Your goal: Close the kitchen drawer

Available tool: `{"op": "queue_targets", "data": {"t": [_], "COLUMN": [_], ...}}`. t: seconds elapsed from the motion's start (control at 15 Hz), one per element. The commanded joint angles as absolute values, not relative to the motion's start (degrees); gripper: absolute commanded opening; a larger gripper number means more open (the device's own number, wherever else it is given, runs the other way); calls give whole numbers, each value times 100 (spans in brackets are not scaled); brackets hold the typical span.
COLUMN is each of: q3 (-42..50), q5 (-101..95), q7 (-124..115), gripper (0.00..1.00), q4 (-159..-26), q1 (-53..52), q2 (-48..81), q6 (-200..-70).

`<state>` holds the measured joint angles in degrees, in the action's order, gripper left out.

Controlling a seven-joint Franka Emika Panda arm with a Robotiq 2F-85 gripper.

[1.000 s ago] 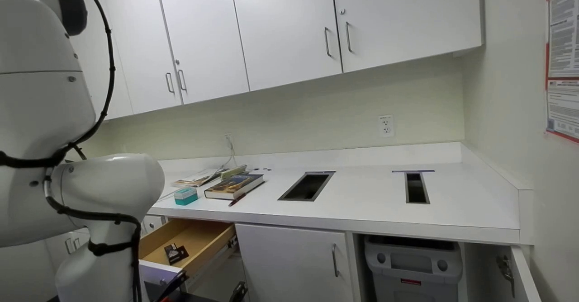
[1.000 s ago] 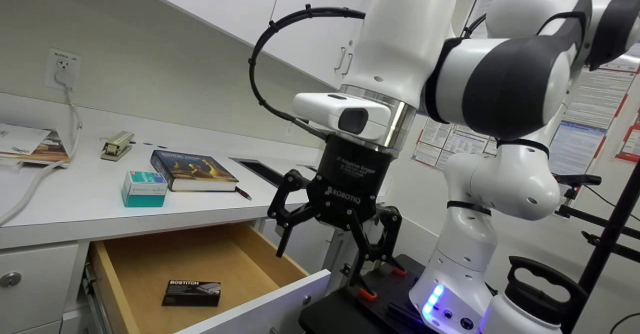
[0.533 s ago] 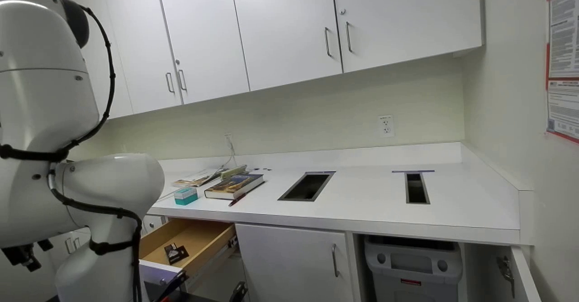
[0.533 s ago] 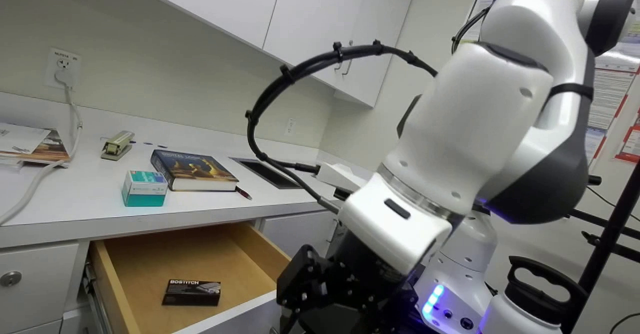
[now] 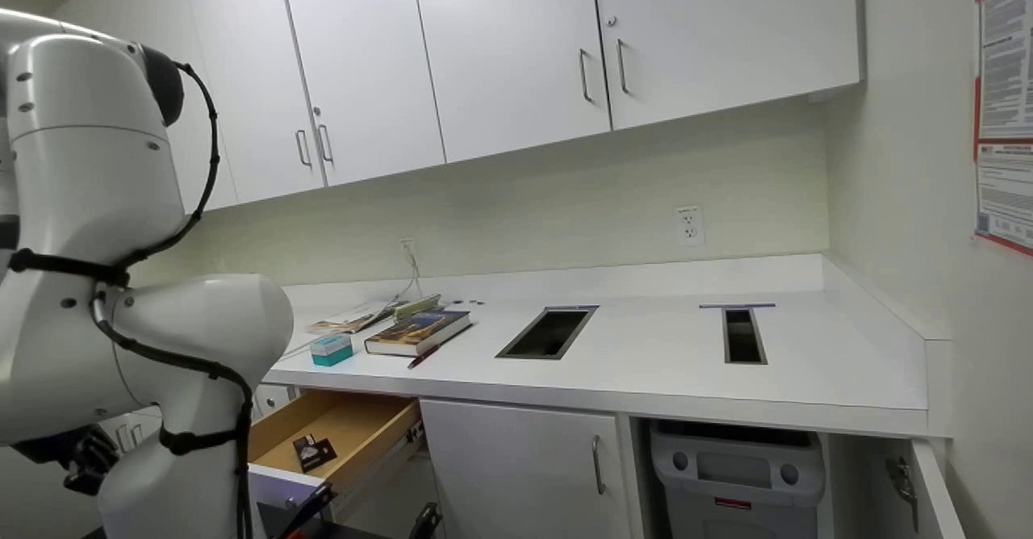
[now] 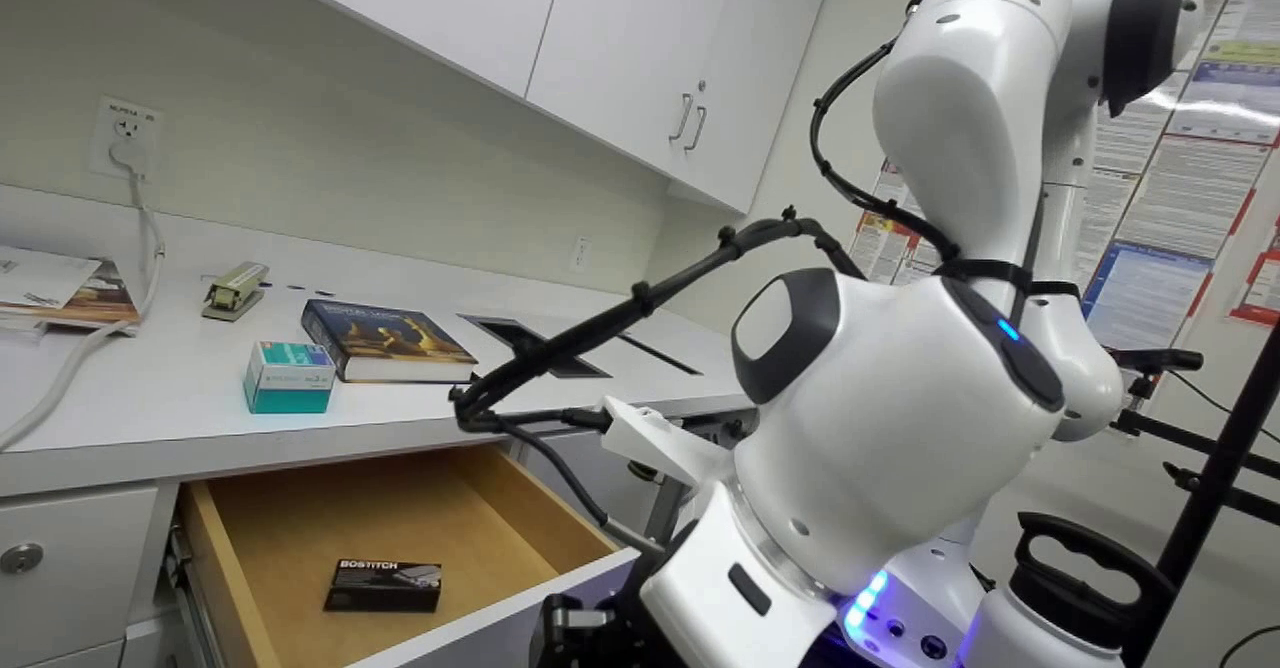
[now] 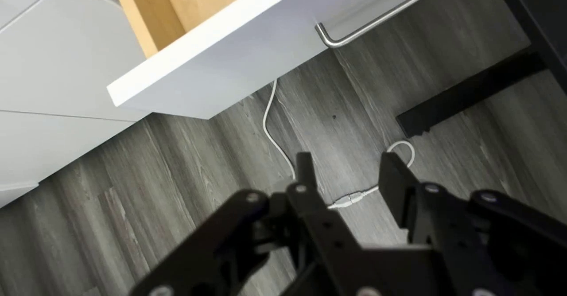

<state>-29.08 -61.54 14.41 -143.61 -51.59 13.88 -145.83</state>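
The kitchen drawer (image 6: 480, 508) stands well out of its cabinet (image 6: 80, 598), below the tabletop (image 6: 180, 388), a small black box (image 6: 383, 586) lying in it, so the whole closing looks to be ahead. I'd call this the approach: the hand (image 7: 347, 176) hangs over the floor (image 7: 146, 185) in front of the drawer, fingers (image 7: 304, 169) parted, nothing held between them. Next, I think, it has to come square against the white front (image 7: 230, 70), close to the silver handle (image 7: 382, 20) so the shove goes in evenly, and press toward the cabinet without hooking that bar.

In both exterior views the arm (image 6: 880, 428) covers much of the hand, and most of the front's face goes missing behind the arm or past the bottom edge; the handle I can make out only from the wrist. That wrist view crops the drawer's inside at the top, and how high the fingertips sit against the front, I can't tell.
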Motion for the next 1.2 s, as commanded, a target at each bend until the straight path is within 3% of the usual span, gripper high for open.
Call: {"op": "queue_targets", "data": {"t": [0.0,0.13,0.2,0.27,0.33,0.6,1.13], "q3": [-2593,-2478,-2435,-2600,-2553,-2513,-2045], "q5": [-7237,-7672,-7803,-7532,-7641,-7698,-8916], "q7": [764,510,442,697,644,644,69], "gripper": [12,0,0,6,1,0,0], "q4": [-13843,-13592,-13472,-13807,-13688,-13503,-12811], "q1": [-5290,-5294,-5291,-5115,-5115,-5132,-5334], "q2": [2209,2591,2766,2407,2587,2832,3574], "q6": [-14502,-14402,-14340,-14511,-14486,-14477,-13098]}}
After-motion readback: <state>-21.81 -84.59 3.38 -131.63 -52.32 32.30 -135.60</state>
